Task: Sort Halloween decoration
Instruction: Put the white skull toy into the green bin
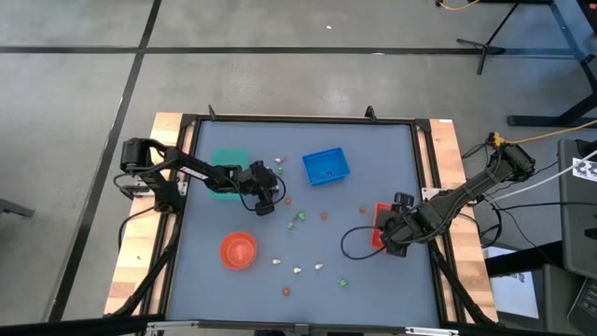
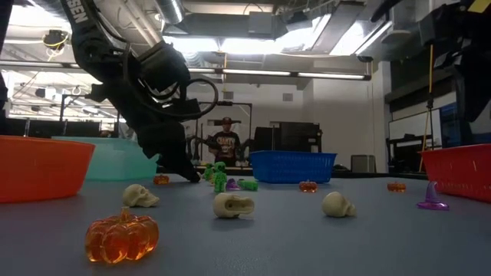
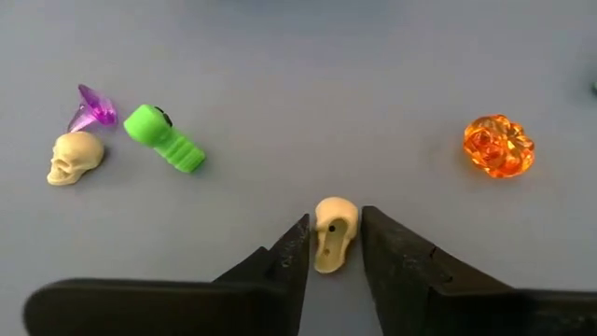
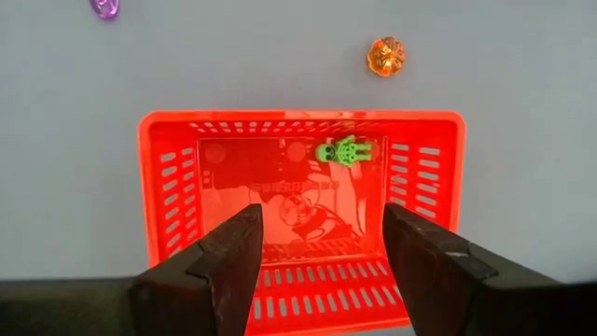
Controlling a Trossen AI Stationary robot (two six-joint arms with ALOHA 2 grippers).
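Three trays (image 1: 326, 166), one orange bowl (image 1: 238, 249), two arms (image 1: 201, 170).

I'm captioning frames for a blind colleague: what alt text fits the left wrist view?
The left gripper has its two dark fingers on either side of a cream skull on the grey table. Farther off lie another cream skull, a purple trinket, a green figure and an orange pumpkin.

Teal tray (image 1: 230, 161), blue tray (image 1: 326, 166), red tray (image 4: 298, 140), orange bowl (image 1: 238, 250) on table (image 1: 373, 149); person (image 2: 225, 143) beyond.
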